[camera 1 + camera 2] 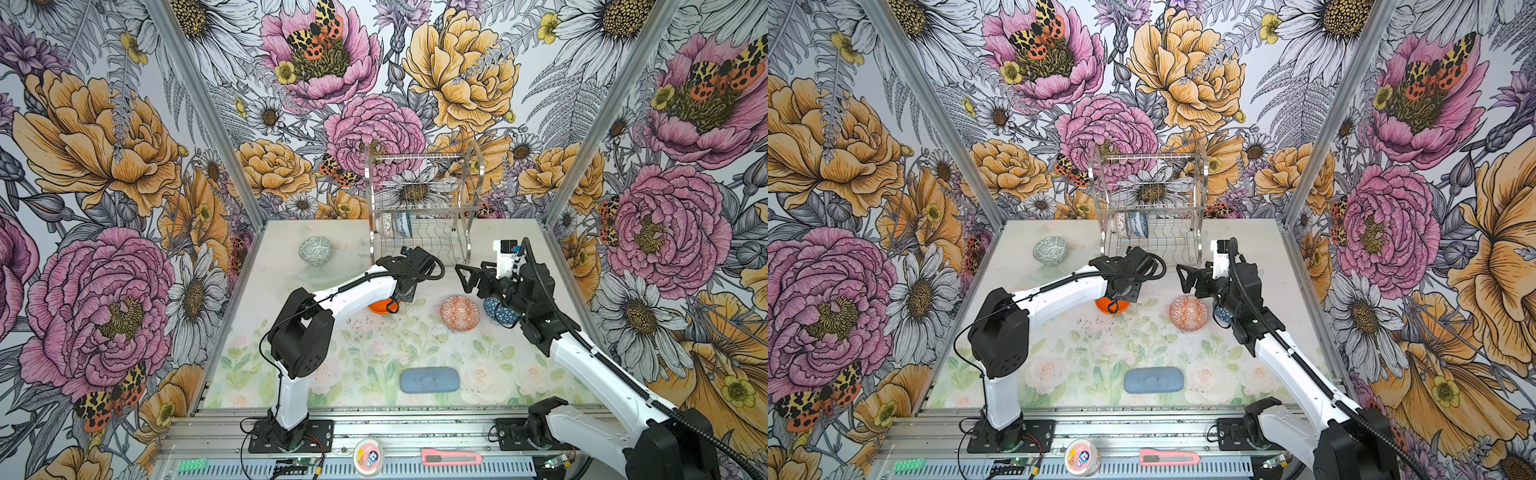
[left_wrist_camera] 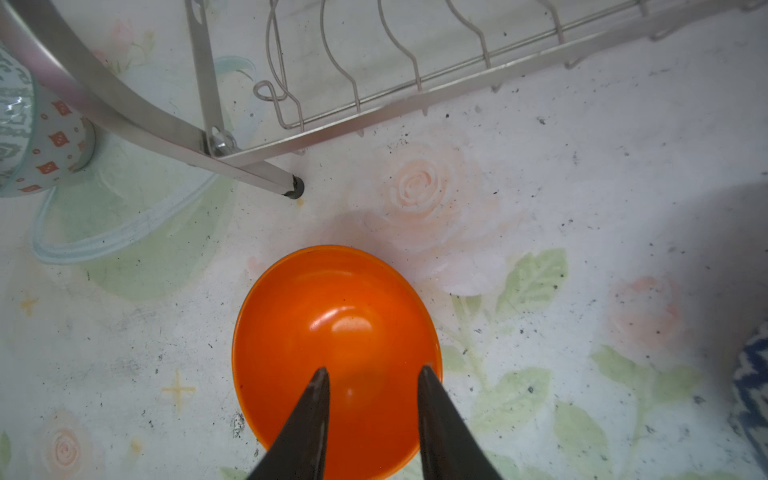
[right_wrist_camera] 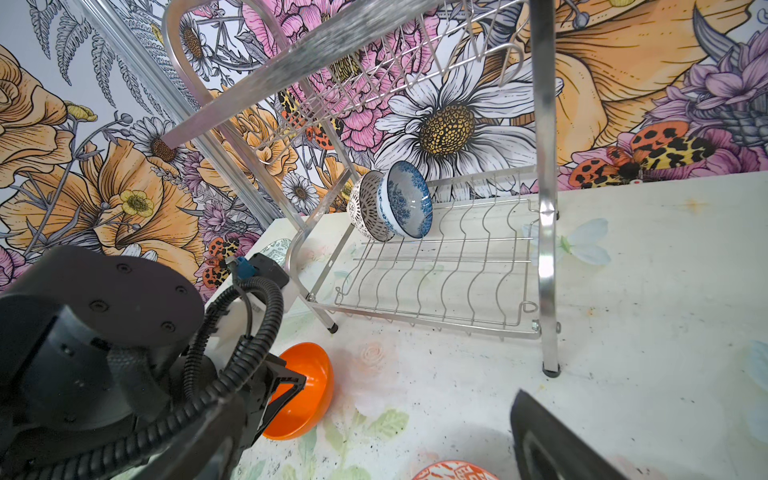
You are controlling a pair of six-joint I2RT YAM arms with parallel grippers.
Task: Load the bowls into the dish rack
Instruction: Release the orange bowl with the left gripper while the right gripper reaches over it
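Poised with left fingers [image 2: 307, 415] part-open over the orange bowl [image 2: 332, 324], likely to straddle its rim, on the worktop [image 2: 582, 187] just in front of the dish rack [image 3: 544, 124] (blue bowl [image 3: 409, 203], black-and-white bowl [image 3: 365, 208] already propped far-left inside); right fingers [image 3: 548, 440] wide, empty.

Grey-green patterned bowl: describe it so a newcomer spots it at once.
Find the shiny silver wire dish rack at the table's far edge. Left of it in a top view, alone near the far-left corner, sits the small round grey-green patterned bowl. The other loose bowls, such as the plain orange bowl, lie nearer the arms.
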